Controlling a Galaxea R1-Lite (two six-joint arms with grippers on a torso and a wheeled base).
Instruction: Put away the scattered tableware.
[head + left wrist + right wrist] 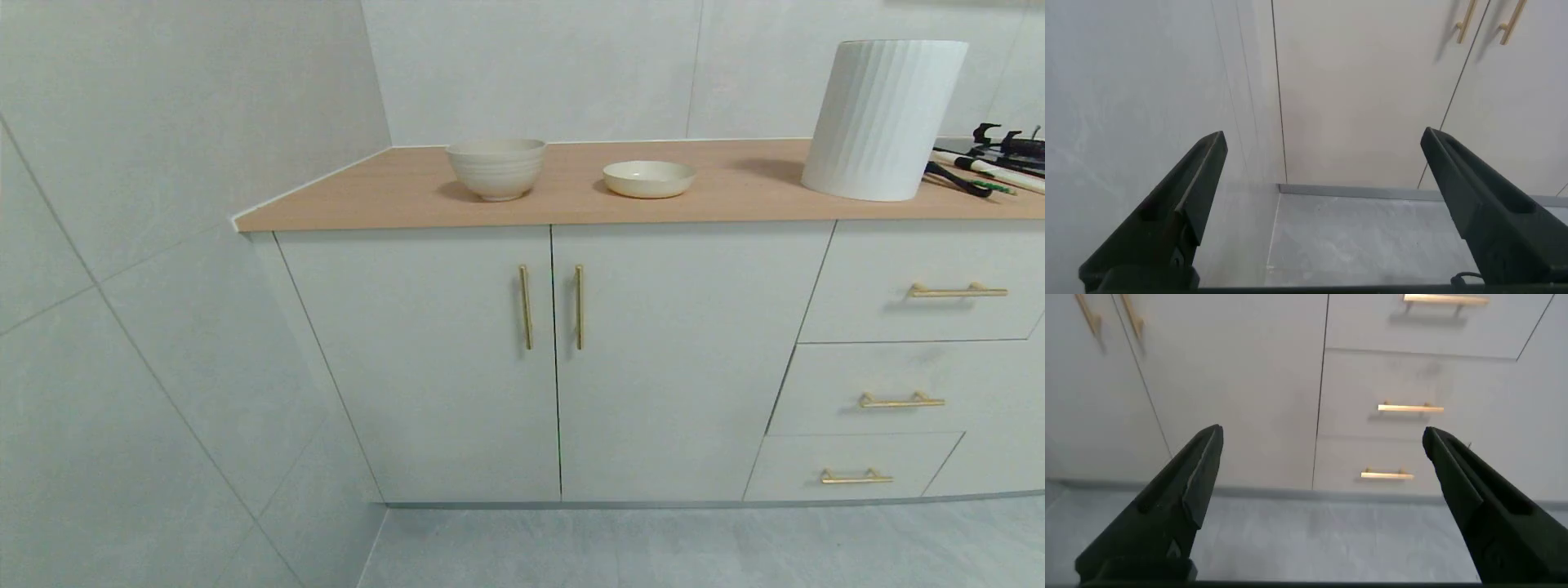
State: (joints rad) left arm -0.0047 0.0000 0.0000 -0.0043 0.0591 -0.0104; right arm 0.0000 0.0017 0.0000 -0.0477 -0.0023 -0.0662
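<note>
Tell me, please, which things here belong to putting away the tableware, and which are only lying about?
Belong to the job:
- deep ribbed bowl
- shallow dish
- probably the cabinet below, as a likely place to store them

Only lying about:
- tall white ribbed cylinder
- pens and dark tools at the right end of the counter

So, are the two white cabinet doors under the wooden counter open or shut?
Shut: both white cabinet doors lie flush, with only a thin seam between their gold bar handles.
</note>
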